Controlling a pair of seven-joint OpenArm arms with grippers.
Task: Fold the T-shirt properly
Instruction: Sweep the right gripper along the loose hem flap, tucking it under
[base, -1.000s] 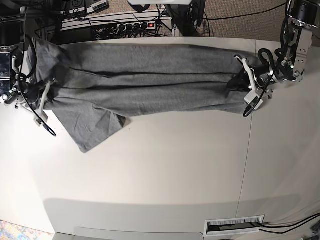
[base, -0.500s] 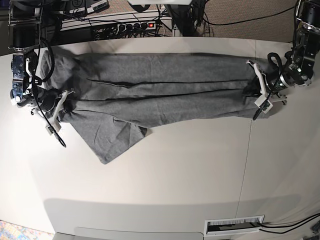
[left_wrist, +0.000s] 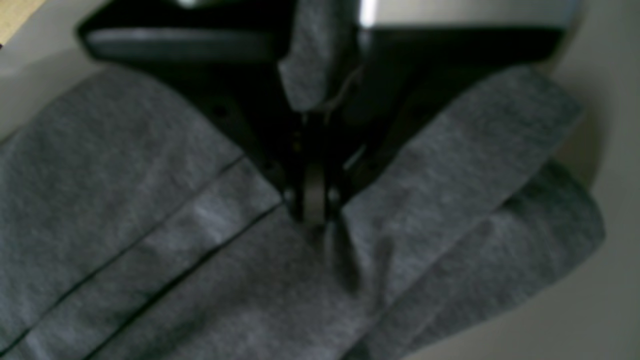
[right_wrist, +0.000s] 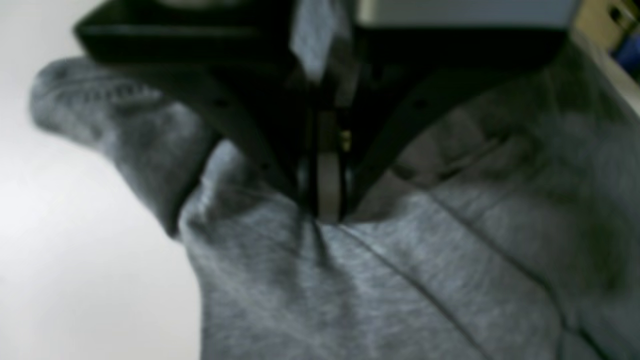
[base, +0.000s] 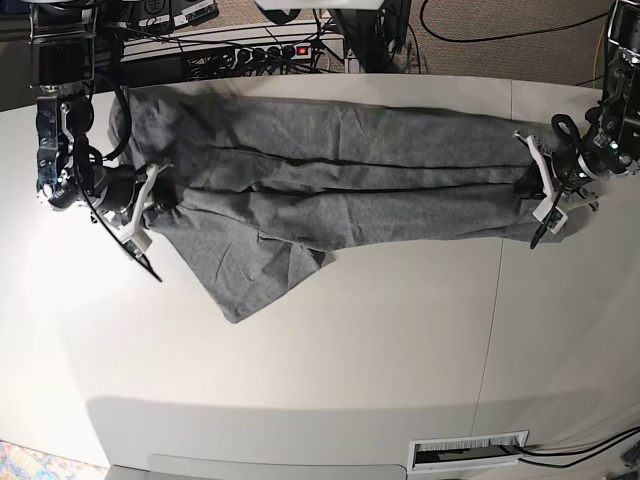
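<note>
The white table (base: 330, 350) is big, and the grey T-shirt (base: 340, 180) lies stretched in a long band across its far half, from one arm to the other. The shirt is folded over on itself, with long creases running along it, and one loose flap (base: 245, 270) hangs out toward the near side by the right arm. The left gripper (base: 543, 192) is at the end of the shirt on the right of the base view. Its jaws are pinched tight together with a bit of grey cloth caught between them, and the close view shows the cloth bunching up at the tips (left_wrist: 312, 200). The right gripper (base: 143, 205) is at the other end. Its jaws look close together on a fold of cloth (right_wrist: 325, 200), but the close view is too blurry to say if the hold is firm or letting go. To do this step well, I think both arms should keep the shirt pulled flat and even, so the long creases stay straight. The cloth should go down softly, with no tugging. The loose flap likely needs tucking in next, or the fold will look messy.
</note>
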